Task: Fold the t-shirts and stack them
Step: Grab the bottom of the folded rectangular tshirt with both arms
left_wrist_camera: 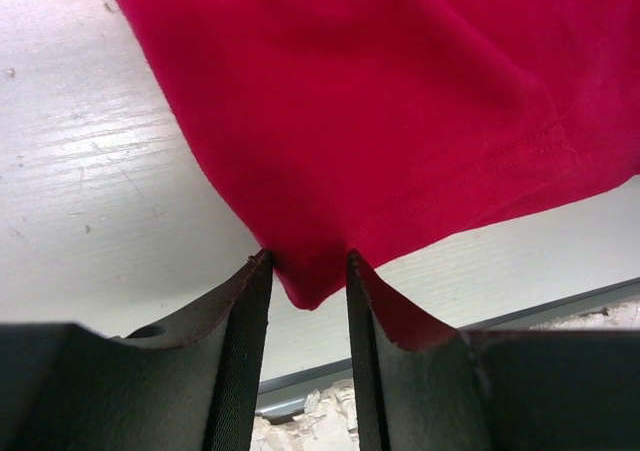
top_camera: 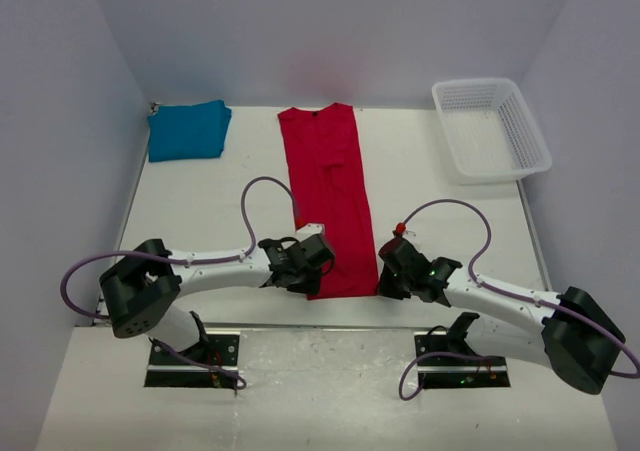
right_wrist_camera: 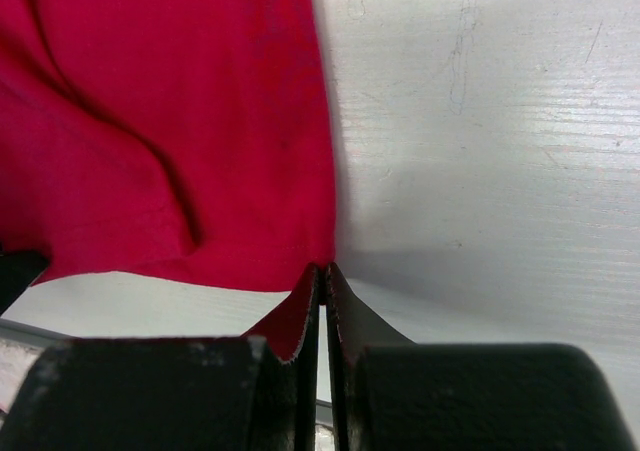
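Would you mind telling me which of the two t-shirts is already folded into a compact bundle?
The teal-blue t-shirt in the far-left corner; the red t-shirt lies stretched out in a long strip mid-table.

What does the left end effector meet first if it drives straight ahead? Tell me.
The red t-shirt. Its near corner already sits between the open jaws of the left end effector, so going on most likely pushes into more cloth lying on the table.

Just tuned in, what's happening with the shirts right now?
Both arms are at the near hem of the red t-shirt, which lies as a long narrow strip in the middle. The right pincer is shut on one hem corner; the left pincer straddles the other corner, jaws apart. The teal t-shirt sits folded at the far left.
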You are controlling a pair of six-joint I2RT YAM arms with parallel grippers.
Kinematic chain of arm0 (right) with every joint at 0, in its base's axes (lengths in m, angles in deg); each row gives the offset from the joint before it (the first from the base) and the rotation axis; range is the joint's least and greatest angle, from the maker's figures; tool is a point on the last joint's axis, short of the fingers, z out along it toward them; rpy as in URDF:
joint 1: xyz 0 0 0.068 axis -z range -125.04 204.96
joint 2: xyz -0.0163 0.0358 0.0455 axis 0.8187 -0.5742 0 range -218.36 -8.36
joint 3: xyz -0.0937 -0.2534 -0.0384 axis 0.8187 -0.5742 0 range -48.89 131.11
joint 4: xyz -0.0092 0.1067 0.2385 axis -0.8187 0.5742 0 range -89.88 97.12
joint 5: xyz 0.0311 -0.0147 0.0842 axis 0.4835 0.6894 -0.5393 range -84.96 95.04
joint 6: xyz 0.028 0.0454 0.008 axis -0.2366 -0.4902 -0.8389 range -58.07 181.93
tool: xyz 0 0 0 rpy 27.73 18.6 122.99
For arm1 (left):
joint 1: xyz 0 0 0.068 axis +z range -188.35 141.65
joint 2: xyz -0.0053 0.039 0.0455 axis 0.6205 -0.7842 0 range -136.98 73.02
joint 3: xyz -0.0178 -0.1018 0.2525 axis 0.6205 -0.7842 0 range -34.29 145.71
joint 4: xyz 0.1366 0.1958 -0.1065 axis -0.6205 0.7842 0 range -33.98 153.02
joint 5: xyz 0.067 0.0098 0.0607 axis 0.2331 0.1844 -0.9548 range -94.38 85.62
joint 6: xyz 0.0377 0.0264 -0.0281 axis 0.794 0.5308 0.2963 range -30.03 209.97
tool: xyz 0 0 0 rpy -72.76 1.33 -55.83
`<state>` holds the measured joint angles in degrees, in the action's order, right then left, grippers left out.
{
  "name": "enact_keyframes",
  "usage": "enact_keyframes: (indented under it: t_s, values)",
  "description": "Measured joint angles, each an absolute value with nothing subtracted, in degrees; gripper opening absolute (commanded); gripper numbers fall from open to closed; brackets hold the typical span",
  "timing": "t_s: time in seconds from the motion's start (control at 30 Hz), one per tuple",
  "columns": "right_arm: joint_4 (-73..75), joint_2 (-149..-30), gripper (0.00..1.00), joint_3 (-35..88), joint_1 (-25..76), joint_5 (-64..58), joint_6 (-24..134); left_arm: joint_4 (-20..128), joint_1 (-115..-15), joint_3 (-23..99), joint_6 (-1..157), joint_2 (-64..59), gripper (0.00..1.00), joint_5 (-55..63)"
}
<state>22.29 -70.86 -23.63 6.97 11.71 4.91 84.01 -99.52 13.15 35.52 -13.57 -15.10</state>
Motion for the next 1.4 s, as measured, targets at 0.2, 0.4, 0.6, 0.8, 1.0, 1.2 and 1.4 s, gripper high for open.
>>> enact_keyframes:
  t_s: [0.2, 0.4, 0.6, 0.8, 1.0, 1.2, 1.4]
  values:
    - [22.29, -70.86, 0.00, -23.63, 6.97, 11.71, 4.91, 84.01, -100.83, 13.94, 35.47, -14.42, 0.36, -15.10]
    - [22.27, -70.86, 0.00, -23.63, 6.97, 11.67, 4.91, 84.09, -101.44, 13.94, 35.28, -14.92, 0.33, -15.15]
    - [21.92, -70.86, 0.00, -23.79, 6.97, 11.49, 4.91, 84.25, -101.44, 13.94, 34.93, -14.94, 0.29, -15.43]
    - [21.86, -70.83, 0.00, -23.89, 6.97, 11.49, 4.89, 84.36, -101.44, 13.91, 34.49, -14.94, 0.31, -15.58]
    - [21.68, -70.75, 0.00, -24.13, 6.97, 11.49, 4.89, 84.36, -101.44, 13.78, 34.21, -15.51, 0.33, -15.56]
    - [21.57, -70.46, 0.00, -24.22, 6.97, 11.47, 4.87, 84.03, -101.51, 13.59, 33.99, -16.08, 0.27, -15.61]
    - [21.51, -70.46, 0.00, -24.29, 6.97, 11.47, 4.89, 83.90, -101.51, 13.41, 33.99, -16.08, 0.22, -15.71]
